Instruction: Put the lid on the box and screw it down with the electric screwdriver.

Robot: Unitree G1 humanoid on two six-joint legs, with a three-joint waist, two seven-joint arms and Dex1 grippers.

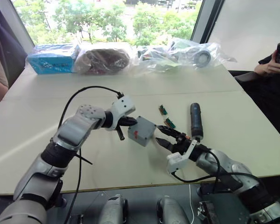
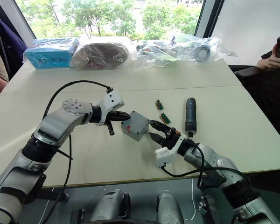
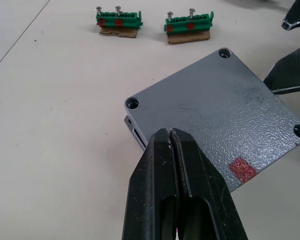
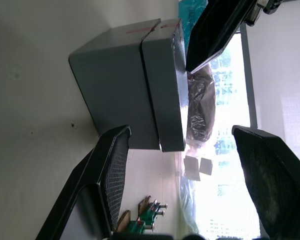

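On the tabletop [image 1: 233,135], the lid [image 3: 217,117] sits on the box [image 4: 115,95], hiding its contents. The left end effector [image 3: 171,145], clenched, rests on the lid; the right end effector [image 4: 190,165] is closing beside the box. Unscrewed, the lid could slide askew if nudged. The electric screwdriver [image 1: 196,121] lies nearby.

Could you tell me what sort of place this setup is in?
Probably an office or lab meeting room: a large pale table by a big window onto trees, with plastic-bagged parts and small green connector blocks laid out.
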